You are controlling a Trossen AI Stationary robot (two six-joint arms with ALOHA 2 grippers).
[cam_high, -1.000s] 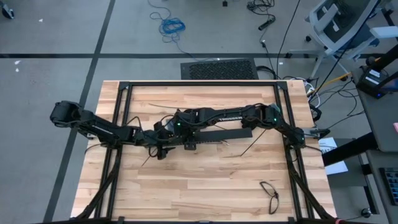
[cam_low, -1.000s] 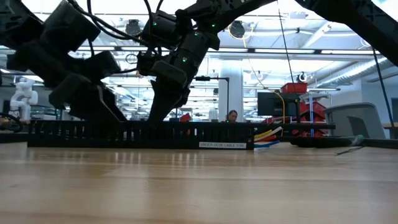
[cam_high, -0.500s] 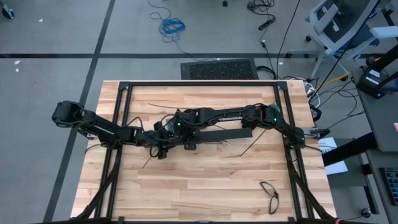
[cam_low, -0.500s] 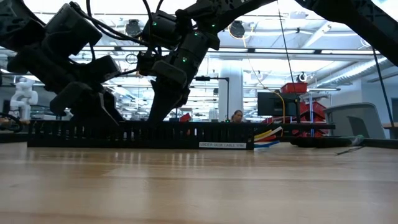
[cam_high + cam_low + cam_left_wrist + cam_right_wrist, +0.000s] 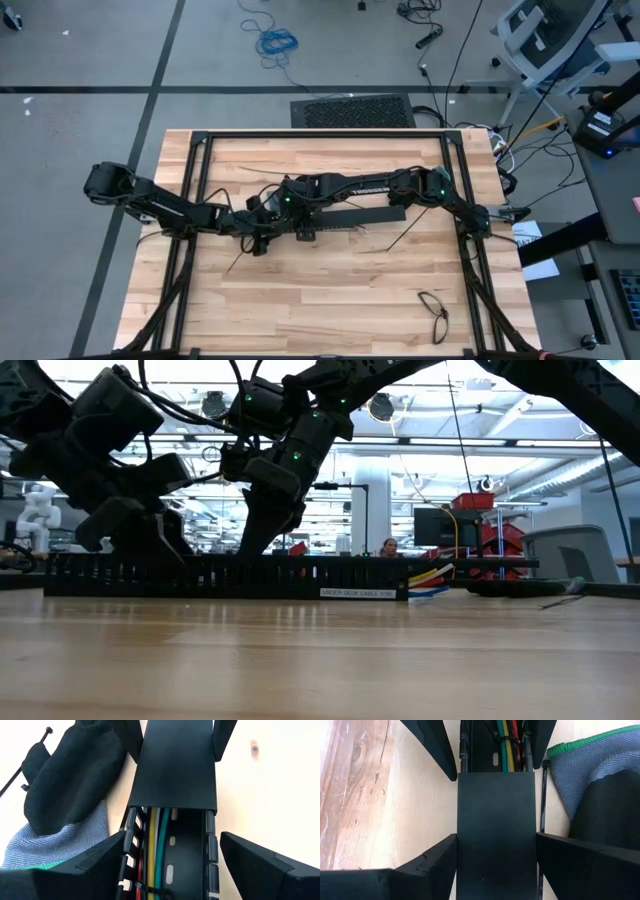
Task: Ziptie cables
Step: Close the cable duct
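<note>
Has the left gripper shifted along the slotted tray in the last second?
No. In the low view the left gripper has only dropped slightly, not slid along the slotted tray.
</note>
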